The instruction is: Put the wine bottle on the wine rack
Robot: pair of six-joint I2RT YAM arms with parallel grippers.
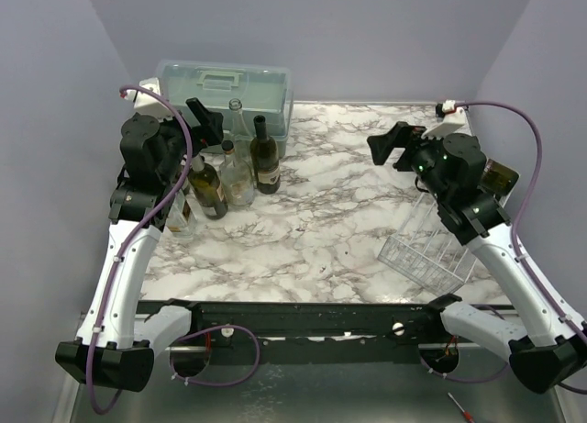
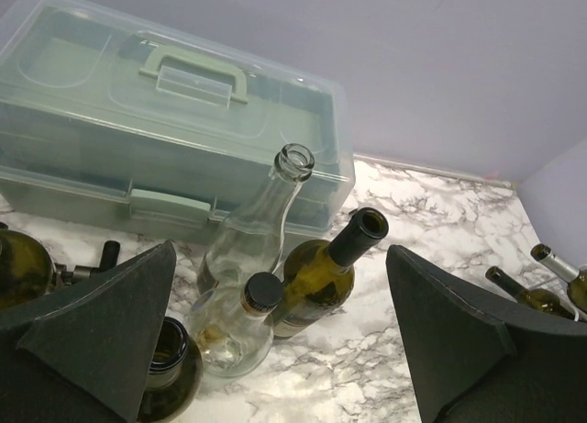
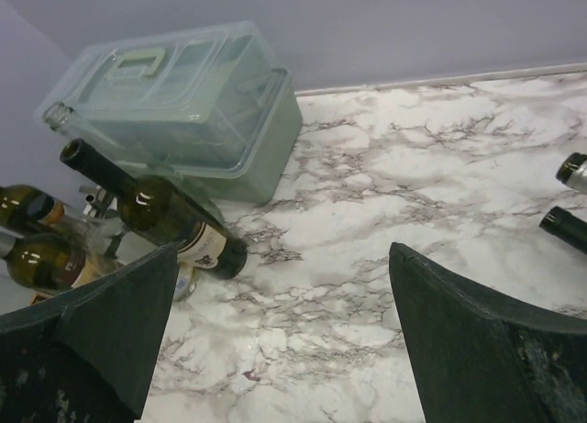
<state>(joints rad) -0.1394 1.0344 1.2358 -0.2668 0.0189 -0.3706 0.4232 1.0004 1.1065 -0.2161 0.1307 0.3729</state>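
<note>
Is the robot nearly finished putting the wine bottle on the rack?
Not yet. Only part looks done: two bottles already lie at the wine rack. Nothing is in hand: the left end effector and right end effector are open and empty. The standing wine bottles by the toolbox wait to be picked up and carried over.

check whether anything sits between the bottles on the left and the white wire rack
Nothing visible: bare table lies between the dark wine bottle and the wine rack. The toolbox stands behind the bottles, off that path. The right arm hangs over the rack.
</note>
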